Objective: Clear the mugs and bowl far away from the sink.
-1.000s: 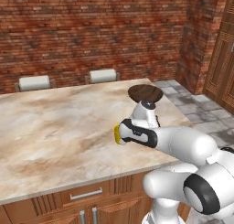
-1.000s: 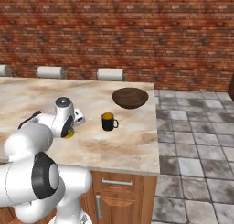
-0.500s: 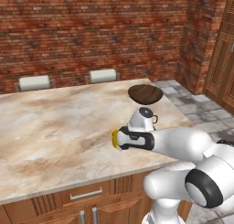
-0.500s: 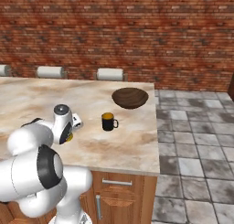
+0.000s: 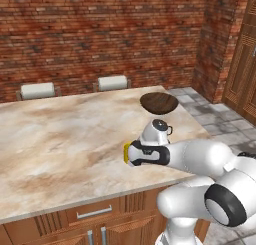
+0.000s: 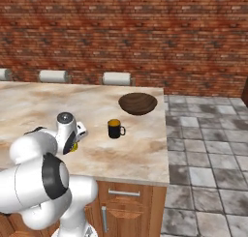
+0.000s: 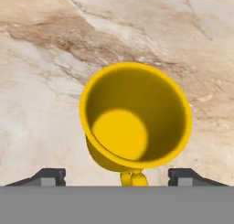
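The yellow mug (image 7: 135, 118) stands upright on the marble tabletop (image 5: 60, 139), right under my gripper (image 7: 116, 177) — fingers spread wide to either side, gripping nothing. Farther along sit a dark mug (image 6: 115, 128) and the wooden bowl (image 6: 138, 103) — apart.

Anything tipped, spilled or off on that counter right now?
Nothing stands out. The yellow mug stands upright and empty on the marble counter, between the open gripper fingers. The black mug is upright and the wooden bowl sits flat near the counter's end. No spills show.
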You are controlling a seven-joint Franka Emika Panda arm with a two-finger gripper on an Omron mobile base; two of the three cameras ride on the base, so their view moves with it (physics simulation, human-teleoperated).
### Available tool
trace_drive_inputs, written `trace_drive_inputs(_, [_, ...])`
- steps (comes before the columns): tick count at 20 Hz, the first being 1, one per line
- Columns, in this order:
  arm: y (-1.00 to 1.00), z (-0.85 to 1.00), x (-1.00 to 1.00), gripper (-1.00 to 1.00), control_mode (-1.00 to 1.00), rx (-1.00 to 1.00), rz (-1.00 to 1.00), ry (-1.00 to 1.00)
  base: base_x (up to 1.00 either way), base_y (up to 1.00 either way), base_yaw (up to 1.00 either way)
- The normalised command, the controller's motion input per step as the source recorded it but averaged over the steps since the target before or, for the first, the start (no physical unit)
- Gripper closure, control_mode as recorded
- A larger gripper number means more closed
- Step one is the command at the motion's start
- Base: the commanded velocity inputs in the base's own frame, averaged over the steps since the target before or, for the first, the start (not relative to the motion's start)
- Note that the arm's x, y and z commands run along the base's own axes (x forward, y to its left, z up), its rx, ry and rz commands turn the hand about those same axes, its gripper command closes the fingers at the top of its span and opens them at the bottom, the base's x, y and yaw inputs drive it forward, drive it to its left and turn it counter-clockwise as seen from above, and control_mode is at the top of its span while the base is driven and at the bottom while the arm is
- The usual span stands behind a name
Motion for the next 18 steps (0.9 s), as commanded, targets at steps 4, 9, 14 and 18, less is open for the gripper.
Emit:
trace_drive_inputs(4, [0.00, -0.47, -0.74, -1.00, -1.00, -0.01, 0.02, 0.12, 0.00, 0.00, 0.00])
trace_drive_inputs(9, [-0.06, 0.23, -0.98, -1.00, -1.00, 0.01, -0.01, -0.16, 0.00, 0.00, 0.00])
trace_drive_inputs(14, [-0.07, 1.00, -0.86, -1.00, -1.00, 0.00, -0.16, -0.53, 0.00, 0.00, 0.00])
trace_drive_inputs(18, [0.00, 1.00, -0.73, -1.00, -1.00, 0.00, -0.20, -0.54, 0.00, 0.00, 0.00])
